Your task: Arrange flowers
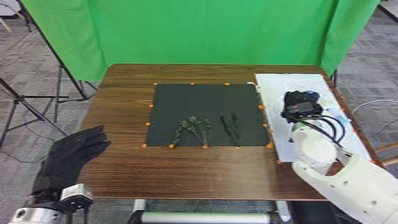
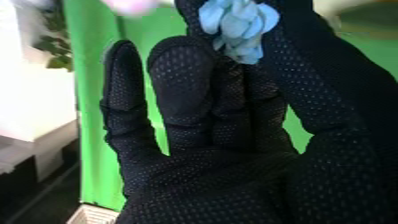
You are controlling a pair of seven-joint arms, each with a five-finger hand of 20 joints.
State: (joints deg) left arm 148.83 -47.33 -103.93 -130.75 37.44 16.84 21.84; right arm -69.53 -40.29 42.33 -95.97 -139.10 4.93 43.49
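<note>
The blue flower (image 2: 238,27), its long axis roughly along the fingers and its narrower end toward the palm, was pinched between thumb and fingertip of the right hand (image 1: 302,102), above the white board (image 1: 274,89) by the table's (image 1: 187,180) right edge. On the dark mat (image 1: 182,97), green sprigs (image 1: 193,125) pointed their leafy heads toward the far edge; the left hand (image 1: 71,155) was nearly closed beside the left edge.

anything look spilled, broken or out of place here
Nothing stands out as odd: the green stems lie on the dark mat with no visible spill, and the light blue flower is pinched in the right hand.
</note>
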